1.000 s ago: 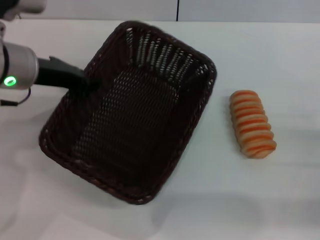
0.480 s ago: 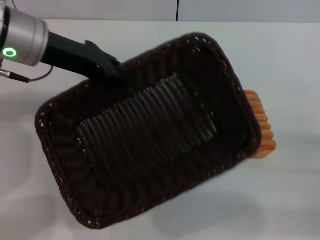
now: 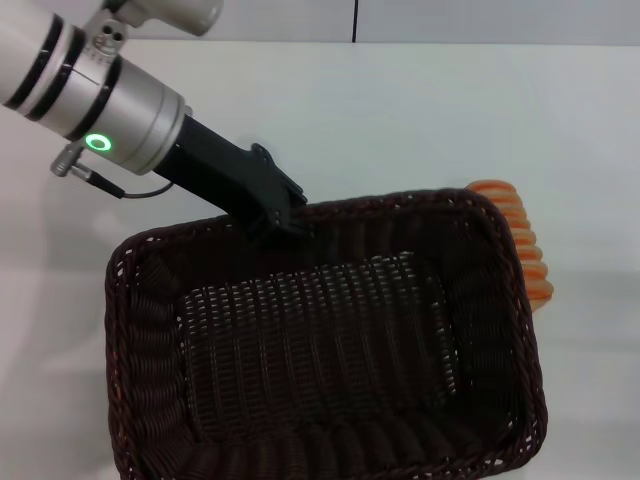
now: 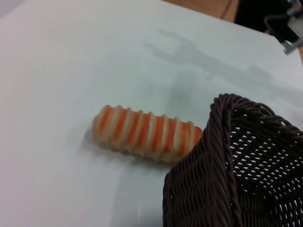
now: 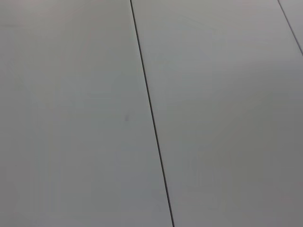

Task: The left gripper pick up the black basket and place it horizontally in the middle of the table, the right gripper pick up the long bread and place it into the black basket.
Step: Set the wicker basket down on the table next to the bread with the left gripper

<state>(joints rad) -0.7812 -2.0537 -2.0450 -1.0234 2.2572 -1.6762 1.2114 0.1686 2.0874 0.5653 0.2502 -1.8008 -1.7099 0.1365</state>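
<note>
Basket's in the air, we're hauling it to the middle

We're clamping the left gripper (image 3: 283,222) fingers on the black basket (image 3: 330,350) far rim; long bread (image 3: 525,250) is peeking out at 3 o'clock, so we're thinking lower it level onto the surface (image 3: 420,110), clear of the bread.

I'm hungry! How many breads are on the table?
1. The long bread lies on the table, right beside the black basket, which partly hides it. More could be hidden behind the basket.

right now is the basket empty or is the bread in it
Empty. The black basket shows only bare weave inside; the long bread lies outside, beside its right rim. The left tool grips its far rim.
</note>
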